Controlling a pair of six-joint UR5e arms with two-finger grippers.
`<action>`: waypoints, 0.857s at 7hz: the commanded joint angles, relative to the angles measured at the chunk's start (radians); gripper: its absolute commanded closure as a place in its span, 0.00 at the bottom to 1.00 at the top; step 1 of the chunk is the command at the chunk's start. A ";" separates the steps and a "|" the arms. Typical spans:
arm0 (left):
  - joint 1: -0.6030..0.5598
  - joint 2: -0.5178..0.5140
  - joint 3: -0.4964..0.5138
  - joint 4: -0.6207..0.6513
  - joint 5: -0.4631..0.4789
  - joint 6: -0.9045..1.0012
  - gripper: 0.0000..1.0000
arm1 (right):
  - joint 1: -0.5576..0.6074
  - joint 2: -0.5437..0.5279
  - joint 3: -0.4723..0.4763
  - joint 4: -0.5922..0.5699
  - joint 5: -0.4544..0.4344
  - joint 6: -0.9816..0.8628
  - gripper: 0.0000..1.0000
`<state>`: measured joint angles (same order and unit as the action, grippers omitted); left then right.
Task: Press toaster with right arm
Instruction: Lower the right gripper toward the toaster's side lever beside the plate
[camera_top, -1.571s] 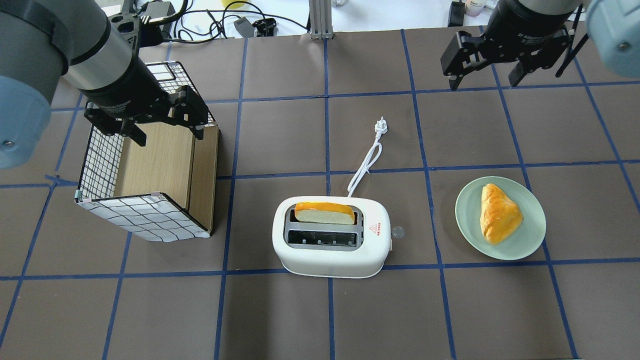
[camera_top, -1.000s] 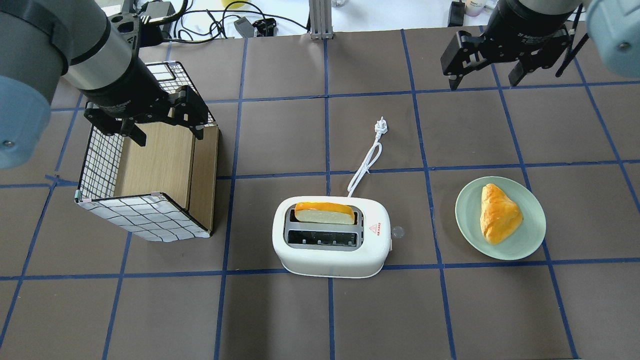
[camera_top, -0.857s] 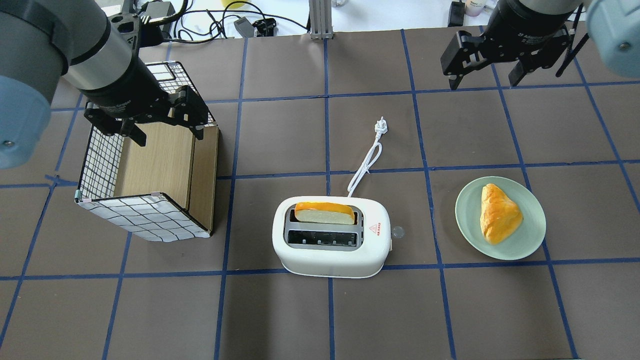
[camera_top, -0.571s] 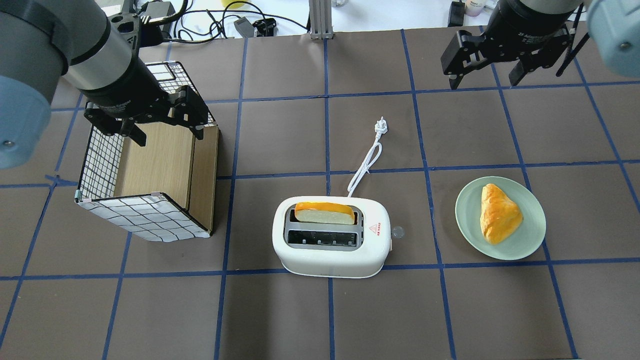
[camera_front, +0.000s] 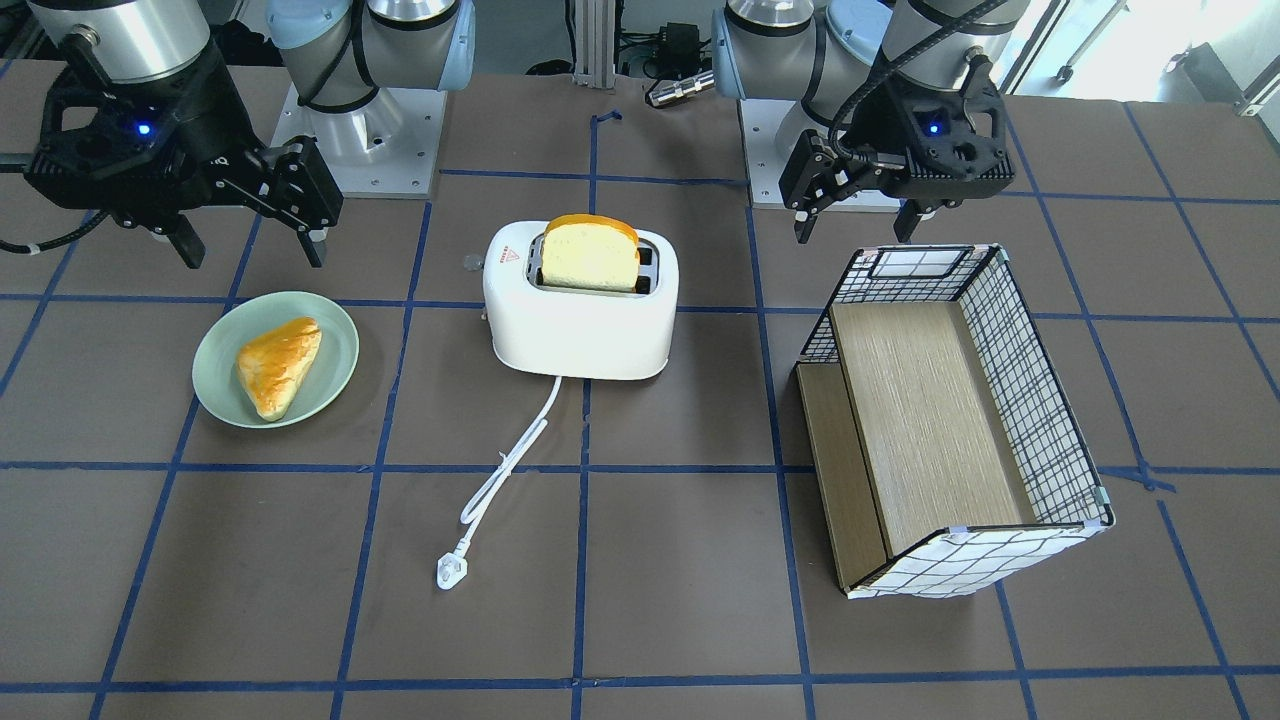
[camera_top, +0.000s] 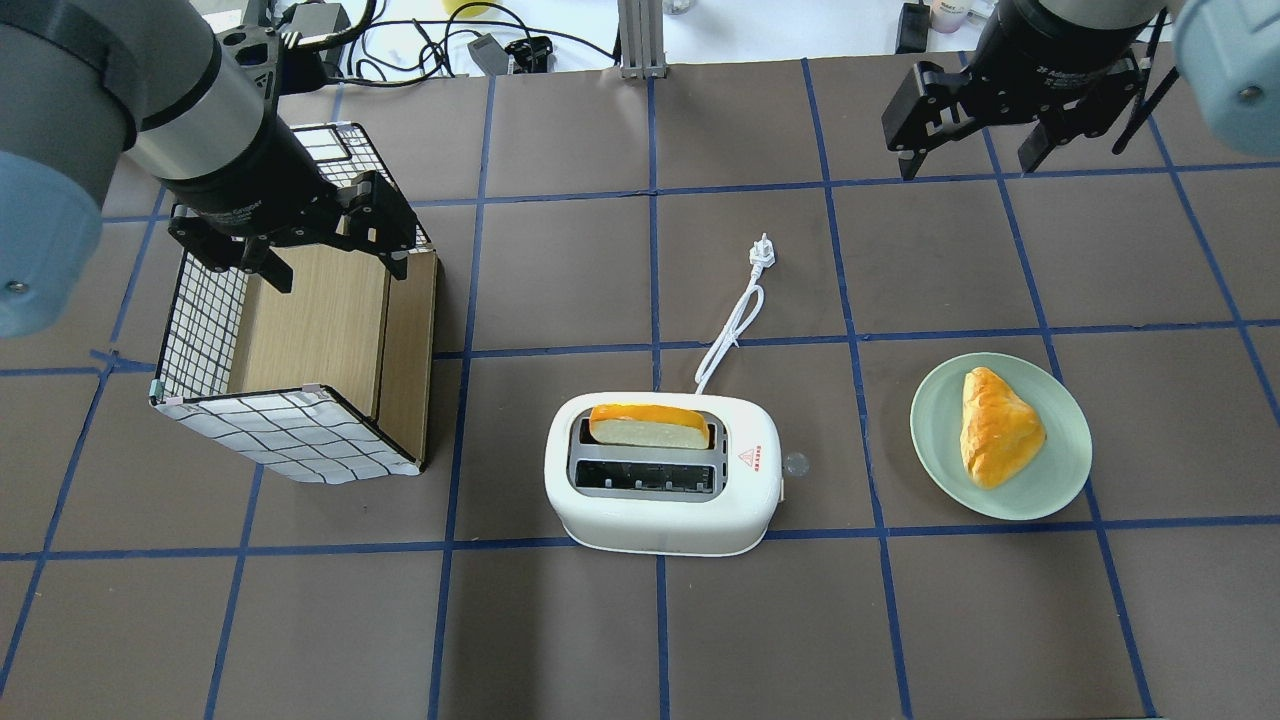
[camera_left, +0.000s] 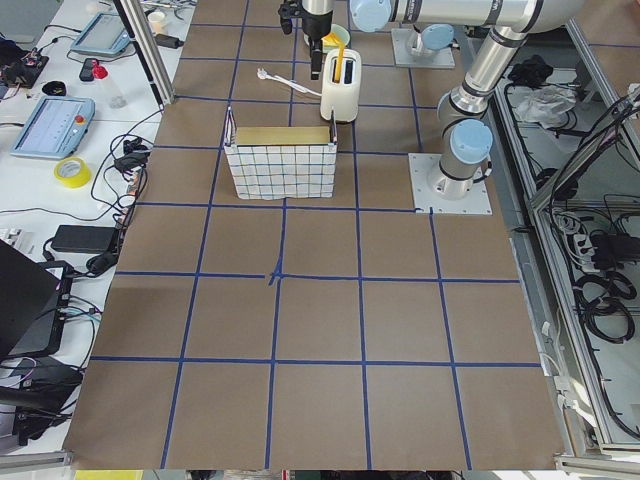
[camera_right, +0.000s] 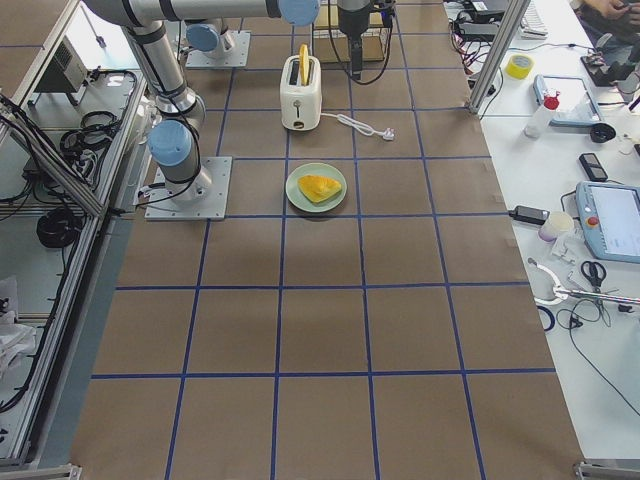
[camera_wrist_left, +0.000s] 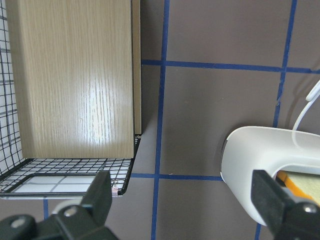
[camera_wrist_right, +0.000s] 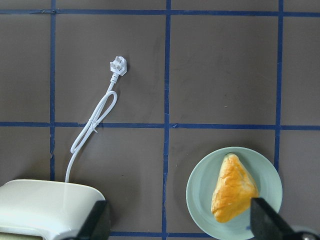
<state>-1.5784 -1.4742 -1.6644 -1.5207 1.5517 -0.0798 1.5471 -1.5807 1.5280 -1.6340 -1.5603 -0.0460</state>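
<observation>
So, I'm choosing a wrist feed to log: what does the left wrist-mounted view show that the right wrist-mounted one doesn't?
Left wrist only: the wire basket with its wooden panel, and a sliver of bread. Right wrist only: the plug, and the green plate holding a pastry. Both: part of the white toaster and the blue-taped table.

The rounded white toaster (camera_top: 660, 525) stands upright in the middle of the counter (camera_top: 560, 280), its grey knob (camera_top: 796, 463) on the right end and its cord (camera_top: 735, 330) trailing unplugged behind. The right arm (camera_top: 1060, 45) hangs over the far right corner, well apart from it, black fingers (camera_top: 905, 140) spread wide
</observation>
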 joint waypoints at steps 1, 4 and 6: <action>0.000 0.000 0.000 0.000 0.001 0.000 0.00 | -0.001 -0.046 0.011 0.128 -0.003 0.005 0.77; 0.000 0.000 0.000 -0.001 -0.001 0.000 0.00 | -0.002 -0.171 0.130 0.263 0.049 0.114 1.00; 0.000 0.000 0.000 -0.001 -0.001 0.002 0.00 | -0.004 -0.247 0.323 0.076 0.077 0.110 1.00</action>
<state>-1.5785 -1.4742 -1.6644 -1.5210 1.5510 -0.0795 1.5439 -1.7828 1.7373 -1.4529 -1.4969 0.0646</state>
